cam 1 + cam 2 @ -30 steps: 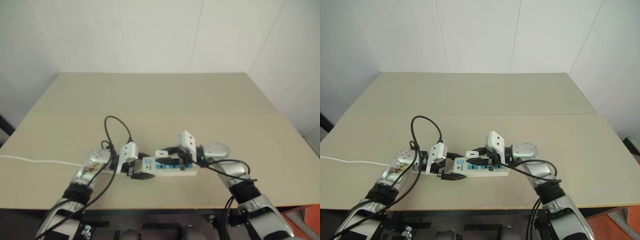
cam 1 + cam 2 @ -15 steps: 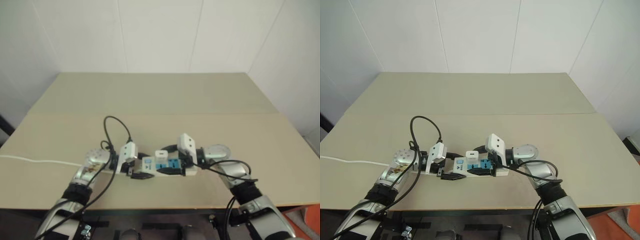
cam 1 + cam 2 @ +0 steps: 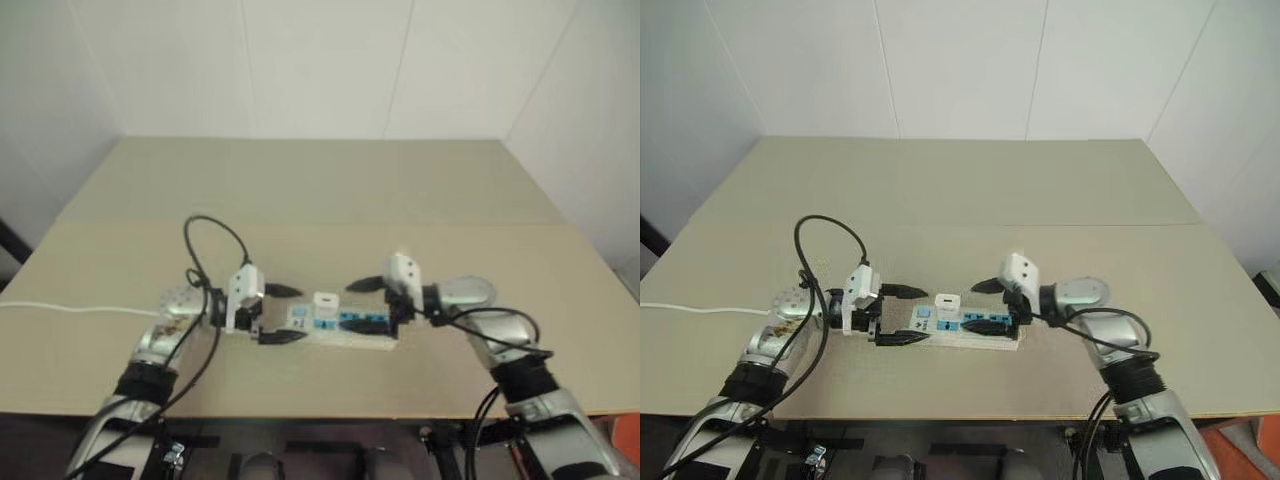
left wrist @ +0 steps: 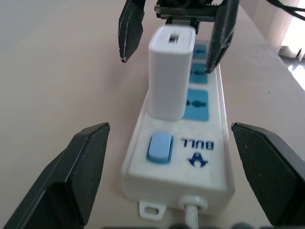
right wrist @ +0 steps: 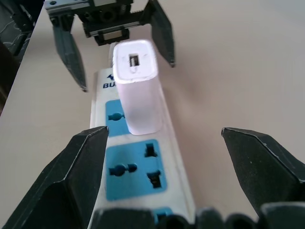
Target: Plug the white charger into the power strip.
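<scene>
white charger (image 3: 947, 302) standing upright in the power strip (image 3: 965, 325) on the table, head view; left wrist view: left gripper (image 4: 171, 179) spread wide, charger seated beside the switch; right wrist view: right gripper (image 5: 176, 179) equally agape, grip apparently no longer needed.

White rounded plastic charger (image 4: 170, 71): smooth, satin.
Long white plastic power strip (image 4: 209, 157): glossy, blue panels matt.
Beige worktop (image 3: 940, 190): matt, smooth.

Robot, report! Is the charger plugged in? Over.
Left gripper open, right gripper open, both empty. White charger standing upright in the power strip. Nothing in the way.
</scene>
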